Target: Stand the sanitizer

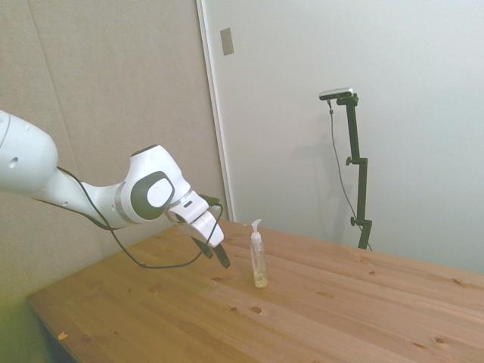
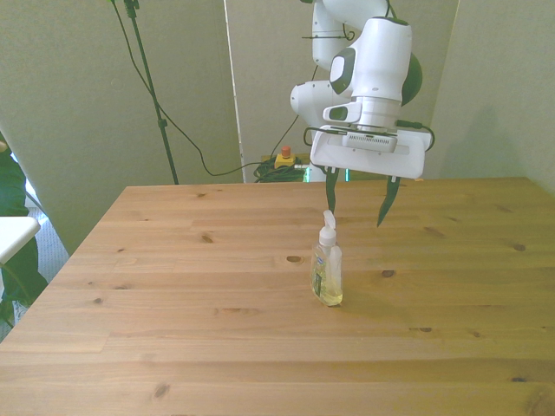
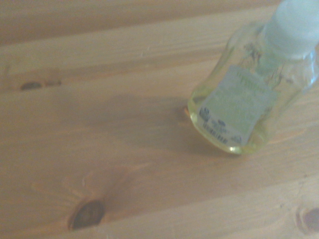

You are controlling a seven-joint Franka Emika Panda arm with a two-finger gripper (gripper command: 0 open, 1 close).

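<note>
Upright sanitizer (image 2: 326, 270) holding yellowish liquid on table (image 2: 173, 347), fingers (image 2: 331, 191) spread wide behind, gripping nothing

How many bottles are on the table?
1. The sanitizer stands upright near the middle of the wooden table, just in front of the open pincer. No other bottle shows.

The sanitizer (image 2: 326, 270) is standing upright on the table (image 2: 173, 286), near its middle. The gripper (image 2: 357, 206) is hanging above and just behind it, slightly toward the front view's right, not touching.
</note>
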